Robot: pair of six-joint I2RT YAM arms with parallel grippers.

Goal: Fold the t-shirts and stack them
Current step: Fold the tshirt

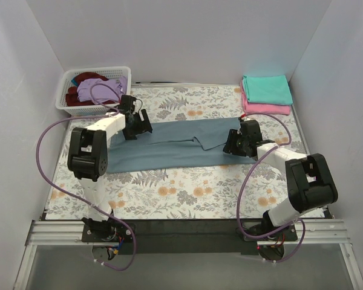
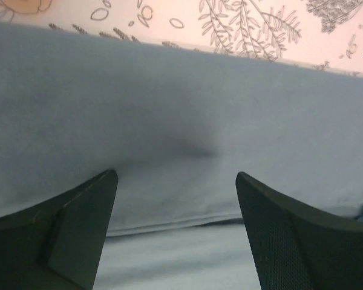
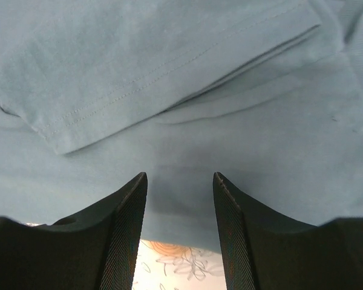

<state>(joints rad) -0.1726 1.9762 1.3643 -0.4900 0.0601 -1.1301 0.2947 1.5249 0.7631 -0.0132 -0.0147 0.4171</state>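
Note:
The large slate blue-grey t-shirt [image 1: 175, 148] lies across the middle of the table, folded lengthwise into a long strip. My left gripper [image 1: 137, 125] is open just above its far left end. In the left wrist view the gripper [image 2: 175, 176] has its jaws wide over the cloth [image 2: 169, 109] and a folded hem. My right gripper [image 1: 235, 144] is open over the shirt's right end. In the right wrist view the gripper [image 3: 179, 175] stands above the shirt's near edge [image 3: 187, 199], beside a folded sleeve [image 3: 139, 66]. A folded teal shirt [image 1: 266, 89] lies on a folded pink one [image 1: 267, 109] at the back right.
A white lattice basket [image 1: 69, 104] at the back left holds lilac [image 1: 97, 90] and dark red [image 1: 81, 110] shirts. The floral tablecloth [image 1: 181, 190] is walled in by white panels on three sides. Purple cables loop beside both arms.

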